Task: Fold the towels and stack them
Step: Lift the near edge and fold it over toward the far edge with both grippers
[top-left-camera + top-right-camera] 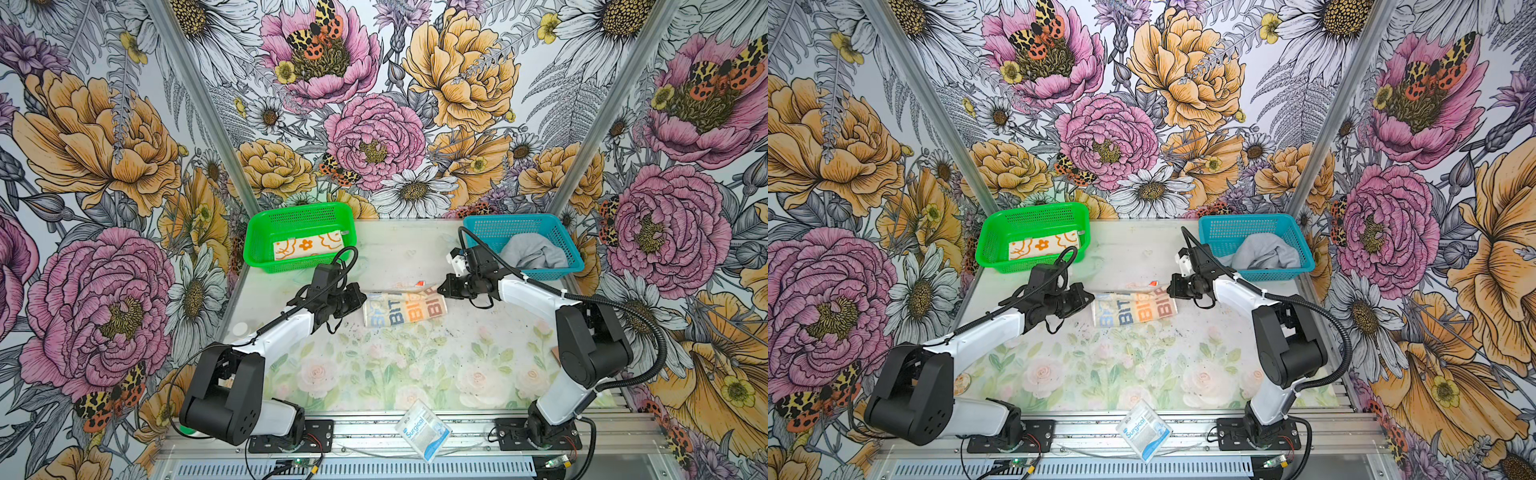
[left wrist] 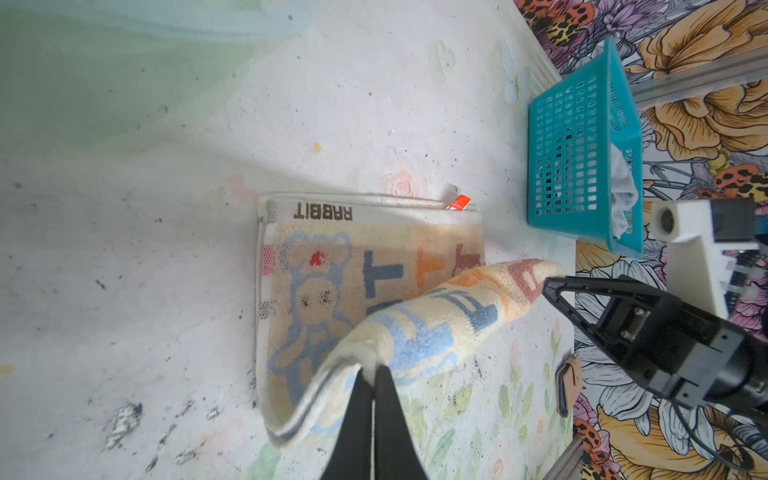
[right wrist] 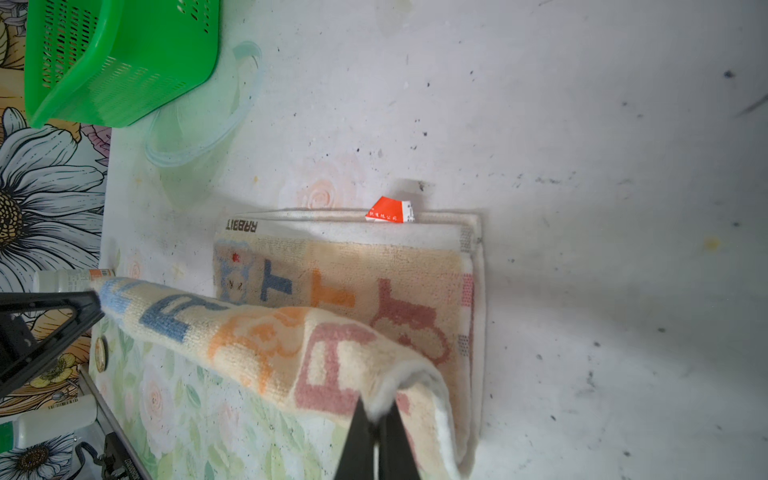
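Folding of the RABBIT towel (image 1: 405, 309) is proceeding at the middle of the table (image 1: 415, 365), where the cloth is lying between the two arms. The left gripper (image 2: 372, 372) and the right gripper (image 3: 376, 409) are each pinching one end of the raised edge, jaws closed on the fabric, so it is arching over the flat layer. The next move probably calls for carrying both ends evenly across to the far hem, then letting go. The flowered towel (image 1: 307, 246) is lying folded in the green basket (image 1: 257, 249). The grey towel (image 1: 532, 251) is sitting crumpled in the blue basket (image 1: 519, 222).
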